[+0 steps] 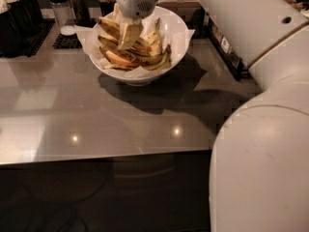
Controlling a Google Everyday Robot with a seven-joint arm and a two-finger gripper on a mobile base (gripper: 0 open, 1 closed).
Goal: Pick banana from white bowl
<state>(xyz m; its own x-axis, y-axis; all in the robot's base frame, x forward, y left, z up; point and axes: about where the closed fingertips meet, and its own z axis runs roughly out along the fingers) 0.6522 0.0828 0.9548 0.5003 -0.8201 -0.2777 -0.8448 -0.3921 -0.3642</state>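
The white bowl point(177, 29), lined with crinkled white paper, stands at the back middle of the grey table point(96, 115). Several yellow-brown bananas point(140, 58) lie piled inside it. My gripper point(128, 35) reaches down from above into the left part of the bowl, right on top of the banana pile. I cannot tell whether it holds a banana. My white arm runs from the gripper to the right side of the view.
Black containers point(19, 18) and a shaker on a black mat point(62, 13) stand at the back left. A dark tray point(227, 47) lies right of the bowl. My large white arm body point(260, 168) fills the right foreground. The table's front edge crosses the lower view.
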